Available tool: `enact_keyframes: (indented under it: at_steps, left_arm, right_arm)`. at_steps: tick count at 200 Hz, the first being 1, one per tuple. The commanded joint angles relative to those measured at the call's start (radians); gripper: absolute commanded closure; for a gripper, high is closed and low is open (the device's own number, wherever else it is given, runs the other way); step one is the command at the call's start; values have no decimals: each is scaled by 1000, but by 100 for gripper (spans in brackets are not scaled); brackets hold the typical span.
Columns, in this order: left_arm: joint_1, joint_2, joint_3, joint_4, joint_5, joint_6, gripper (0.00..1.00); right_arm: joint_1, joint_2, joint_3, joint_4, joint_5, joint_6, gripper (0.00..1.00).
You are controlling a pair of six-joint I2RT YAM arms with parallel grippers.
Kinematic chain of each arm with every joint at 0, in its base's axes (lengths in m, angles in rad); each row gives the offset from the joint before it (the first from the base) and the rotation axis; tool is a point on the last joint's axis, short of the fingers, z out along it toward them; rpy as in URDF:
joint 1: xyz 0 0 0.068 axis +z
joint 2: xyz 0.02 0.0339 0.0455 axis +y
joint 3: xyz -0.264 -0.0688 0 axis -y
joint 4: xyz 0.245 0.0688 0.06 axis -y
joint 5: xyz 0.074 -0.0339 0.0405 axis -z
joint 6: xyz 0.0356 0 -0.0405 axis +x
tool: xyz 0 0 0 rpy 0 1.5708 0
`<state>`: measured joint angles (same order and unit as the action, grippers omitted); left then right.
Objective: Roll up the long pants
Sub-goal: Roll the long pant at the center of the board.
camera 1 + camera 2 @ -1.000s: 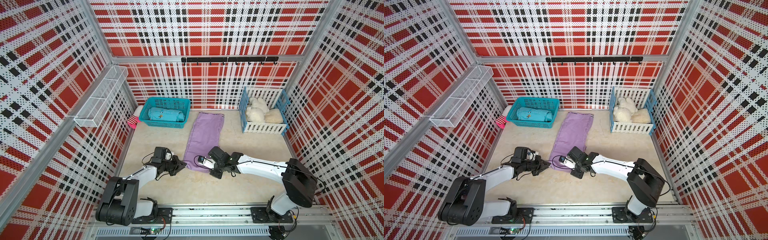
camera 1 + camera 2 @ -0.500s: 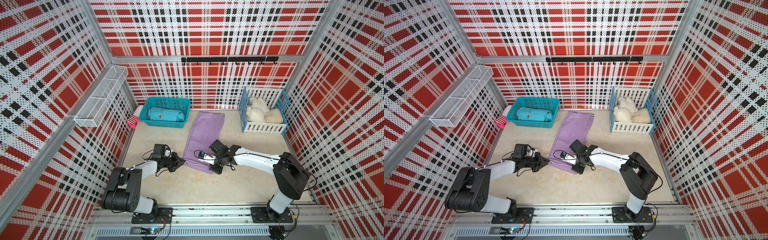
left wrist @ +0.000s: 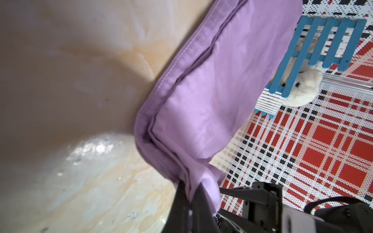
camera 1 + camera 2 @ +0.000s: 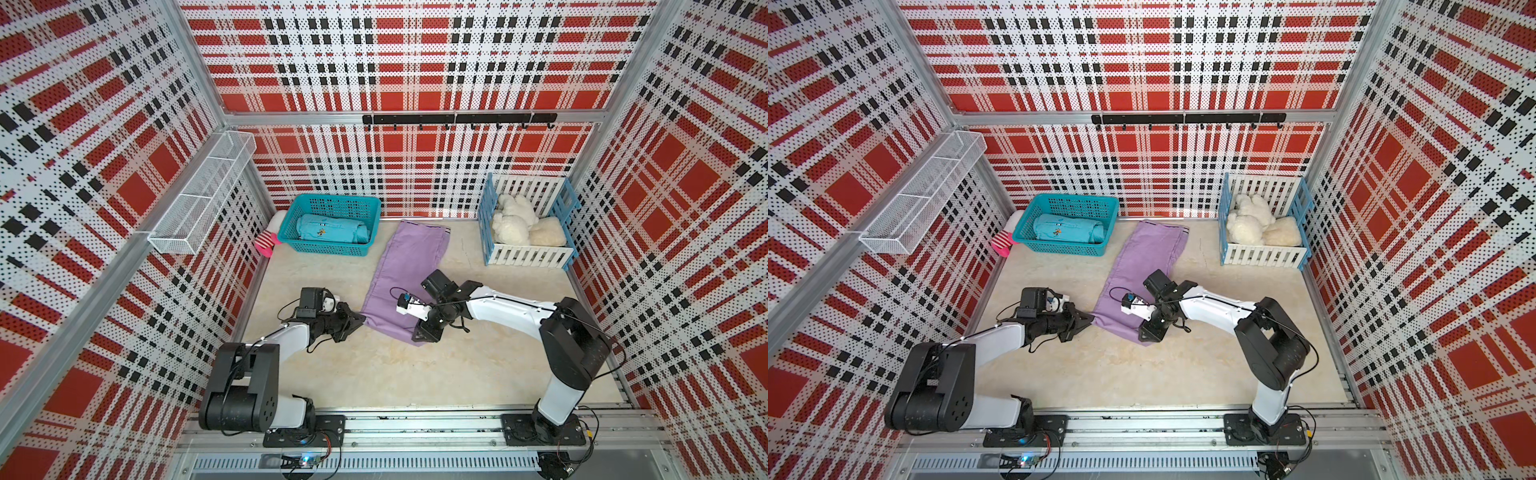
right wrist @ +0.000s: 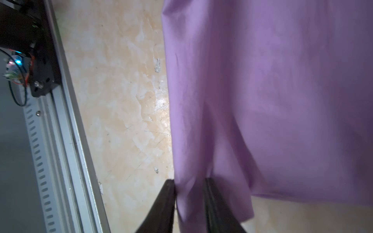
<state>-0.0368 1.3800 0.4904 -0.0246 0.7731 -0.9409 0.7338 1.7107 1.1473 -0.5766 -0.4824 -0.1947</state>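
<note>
The left arm (image 4: 286,336) lies low, reaching right from its near-left base. Its left gripper (image 4: 356,322) is pinched tight on the corner of the light-purple thin cloth long pants (image 4: 409,266). The right arm (image 4: 507,311) reaches left with its wrist bent down, and the right gripper (image 5: 188,191) has its jaws parted around the cloth's near edge.

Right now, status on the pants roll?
Left gripper shut on pants corner. Right gripper open, cloth between jaws. Pants laid out, unrolled. Basket beside far end, not touching.

Top views overhead, wrist views close on long pants (image 3: 212,90)
</note>
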Motion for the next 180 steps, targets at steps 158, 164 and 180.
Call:
enact_keyframes:
  at_steps: [158,164,180]
  left_arm:
    - [25,-60,-39,43,14,-39,100]
    - [25,-59,-38,44,15,-39,100]
    - [27,-49,-37,45,17,-35,100]
  right_arm:
    - [16,-121,-432,452,23,618,100]
    - [24,-163,-430,435,38,605,100]
    - [65,-243,-400,375,106,549,77]
